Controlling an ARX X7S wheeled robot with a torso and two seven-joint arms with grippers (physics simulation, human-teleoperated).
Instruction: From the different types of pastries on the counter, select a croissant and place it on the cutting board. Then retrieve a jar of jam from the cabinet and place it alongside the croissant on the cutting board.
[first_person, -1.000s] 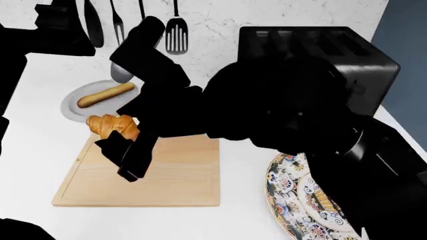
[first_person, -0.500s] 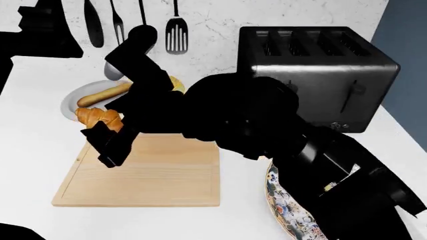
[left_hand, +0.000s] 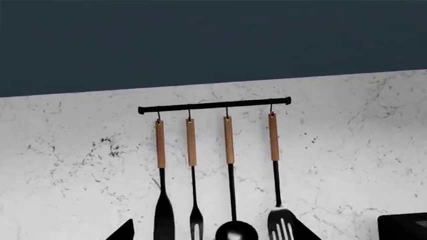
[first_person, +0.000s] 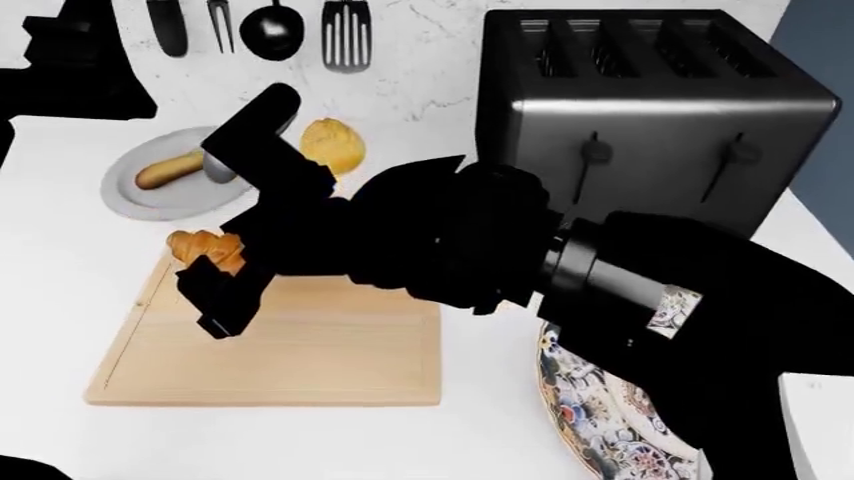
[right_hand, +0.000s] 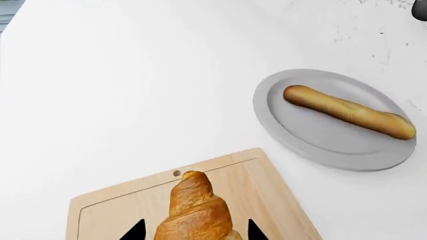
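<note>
The golden croissant (first_person: 200, 245) (right_hand: 193, 212) sits between the fingers of my right gripper (first_person: 220, 290) (right_hand: 195, 231), which is shut on it. It hangs over the far left corner of the light-wood cutting board (first_person: 307, 350) (right_hand: 127, 205) on the white counter (first_person: 54, 300). The other pastries lie behind: a brown bread stick (first_person: 167, 170) (right_hand: 347, 112) and a round yellow bun (first_person: 331, 145). My left gripper (left_hand: 213, 235) is raised and faces the wall, open with nothing in it. The jar of jam is out of view.
The bread stick lies on a grey plate (first_person: 127, 195) (right_hand: 313, 140). A black toaster (first_person: 654, 110) stands at the back right, and a floral plate (first_person: 601, 410) lies at the front right. Utensils hang from a rail (left_hand: 213, 105) on the marble wall.
My right gripper still holds the croissant near the board's far left corner. The head view has shifted, and the bun now shows.
</note>
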